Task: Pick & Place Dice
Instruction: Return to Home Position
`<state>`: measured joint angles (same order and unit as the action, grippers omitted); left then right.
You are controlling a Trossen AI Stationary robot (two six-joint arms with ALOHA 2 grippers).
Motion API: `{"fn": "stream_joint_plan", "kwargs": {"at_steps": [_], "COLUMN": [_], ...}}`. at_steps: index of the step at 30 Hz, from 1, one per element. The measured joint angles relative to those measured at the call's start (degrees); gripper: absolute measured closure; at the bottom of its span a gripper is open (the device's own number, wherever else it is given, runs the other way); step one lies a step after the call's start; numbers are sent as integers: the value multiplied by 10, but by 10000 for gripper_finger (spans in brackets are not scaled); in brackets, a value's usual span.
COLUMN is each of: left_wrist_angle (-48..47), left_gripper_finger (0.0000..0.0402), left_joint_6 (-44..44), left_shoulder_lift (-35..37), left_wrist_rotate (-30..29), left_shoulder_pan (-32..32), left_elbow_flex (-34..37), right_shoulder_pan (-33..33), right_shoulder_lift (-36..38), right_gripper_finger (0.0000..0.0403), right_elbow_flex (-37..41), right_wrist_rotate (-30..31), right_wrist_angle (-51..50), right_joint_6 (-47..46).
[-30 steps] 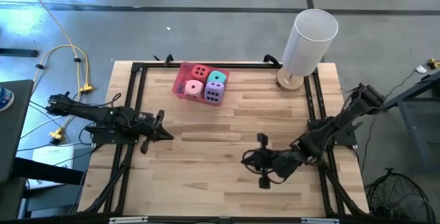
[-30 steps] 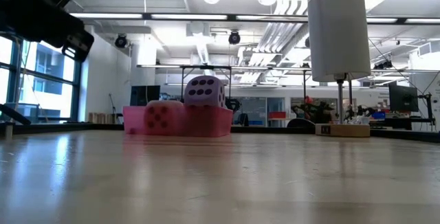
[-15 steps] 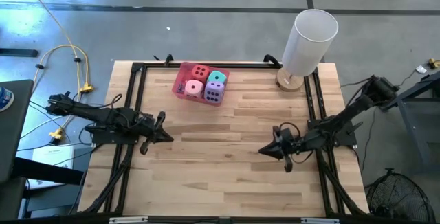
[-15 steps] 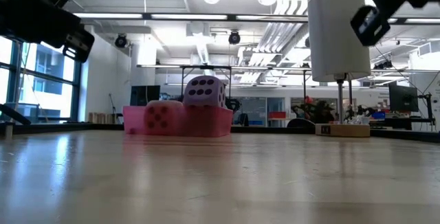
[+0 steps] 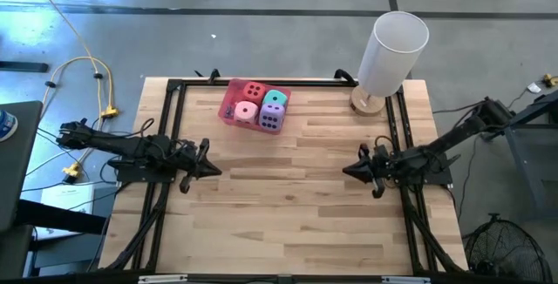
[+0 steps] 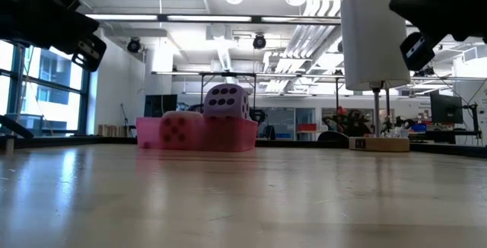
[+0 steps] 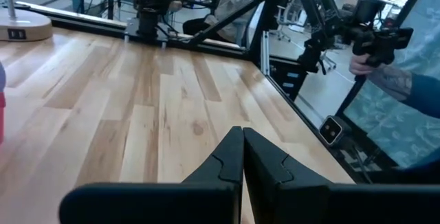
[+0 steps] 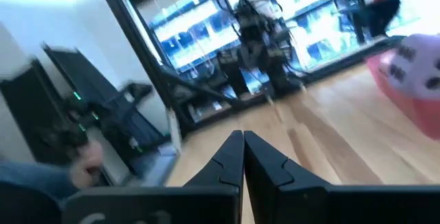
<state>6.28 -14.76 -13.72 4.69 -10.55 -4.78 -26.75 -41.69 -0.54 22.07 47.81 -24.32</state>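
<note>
Overhead view of a pale wooden table point(image 5: 288, 206) edged by a black frame. At the far right corner, a tall white cylinder point(image 5: 394, 49) on a round wooden base. Low along the left edge, the left arm point(image 5: 131, 149); low along the right edge, the right arm point(image 5: 436, 153); both well apart from the tray.

Near the far edge, left of middle, a pink tray point(image 5: 228, 108) holding four large dice packed close together: red die point(image 5: 254, 91), teal die point(image 5: 276, 99), pink die point(image 5: 246, 111), purple die point(image 5: 271, 118). Any tiny dice inside too small to make out.

Near the table's left side, the left gripper point(image 5: 216, 169), fingers pressed together, empty. Near the right side, the right gripper point(image 5: 347, 171), likewise closed tight on nothing.

Large dice judged light, soft and squashy, not fragile. Best taken across two opposite flat faces near mid-height, with jaws opened wide and only a gentle squeeze.
</note>
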Motion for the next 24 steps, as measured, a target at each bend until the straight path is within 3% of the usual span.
{"fn": "stream_joint_plan", "kwargs": {"at_steps": [9,17,24], "left_wrist_angle": [0,1,1], "left_gripper_finger": [401,401,401], "left_joint_6": [16,28,29], "left_shoulder_lift": [0,0,0], "left_wrist_rotate": [-38,-61,-80], "left_shoulder_pan": [0,0,0], "left_elbow_flex": [0,0,0], "right_shoulder_pan": [27,51,70], "right_shoulder_lift": [113,252,349], "right_gripper_finger": [401,401,401], "right_elbow_flex": [1,1,1], "right_wrist_rotate": [-60,-63,-121], "right_wrist_angle": [-148,-297,-379], "right_joint_6": [41,63,100]}}
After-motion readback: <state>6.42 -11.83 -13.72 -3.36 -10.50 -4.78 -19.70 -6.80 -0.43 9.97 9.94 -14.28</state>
